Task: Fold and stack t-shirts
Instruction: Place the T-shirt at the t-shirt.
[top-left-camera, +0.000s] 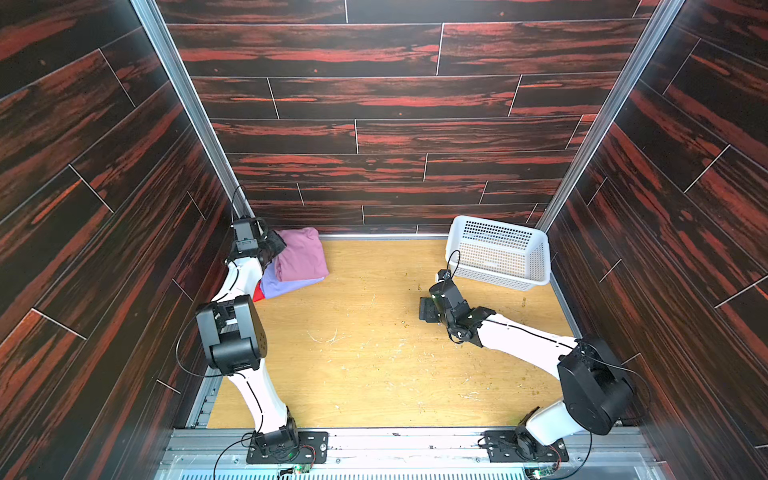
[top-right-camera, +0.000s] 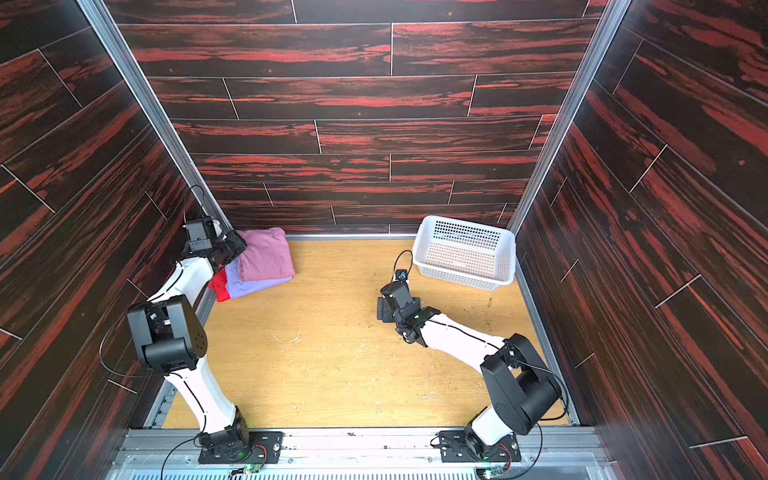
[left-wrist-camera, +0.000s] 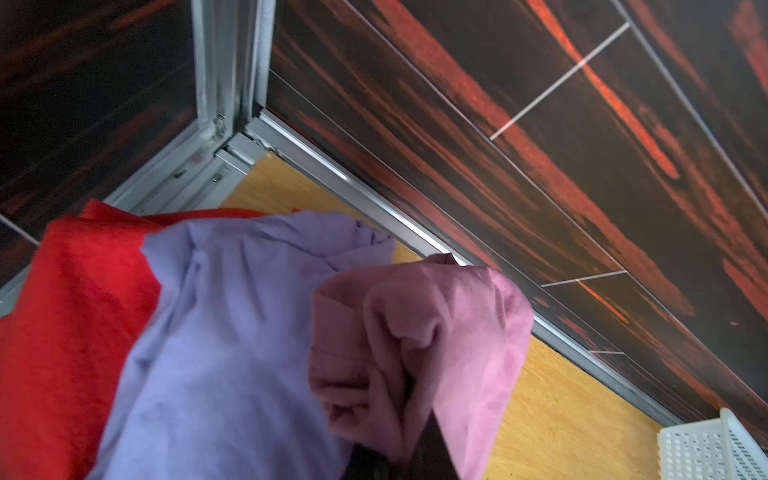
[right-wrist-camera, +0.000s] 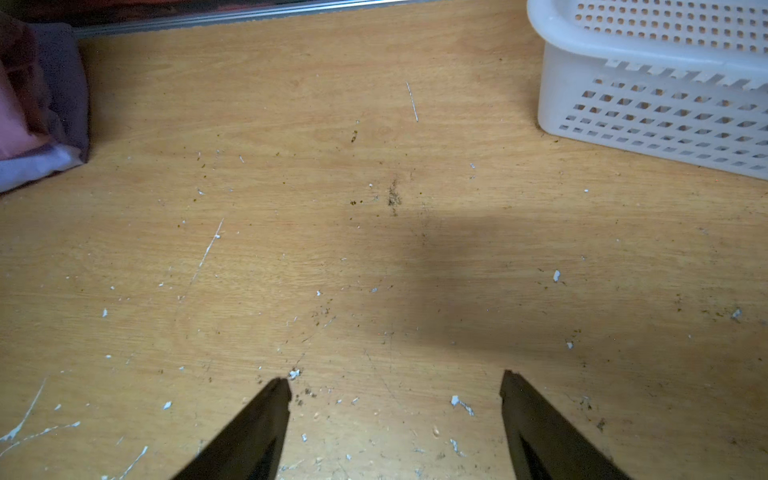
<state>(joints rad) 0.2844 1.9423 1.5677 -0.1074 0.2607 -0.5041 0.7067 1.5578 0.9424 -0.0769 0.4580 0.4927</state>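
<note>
Your counter (top-left-camera: 374, 353): pink shirt (top-left-camera: 302, 253) tops lavender shirt (top-left-camera: 286, 284) and red shirt (top-left-camera: 258, 293), left tool (top-left-camera: 277, 248) clamping it, right tool (right-wrist-camera: 395, 386) agape, seemingly near done.

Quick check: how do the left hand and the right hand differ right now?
The left hand is shut on the pink-mauve shirt; the right hand is open and empty. The left hand is in the far corner; the right hand hangs over bare table near the basket. Both are black.

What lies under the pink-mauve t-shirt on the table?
Beneath the pink-mauve t-shirt lies a folded lavender t-shirt, with a red t-shirt under that. The parts of both that are covered cannot be seen.
</note>
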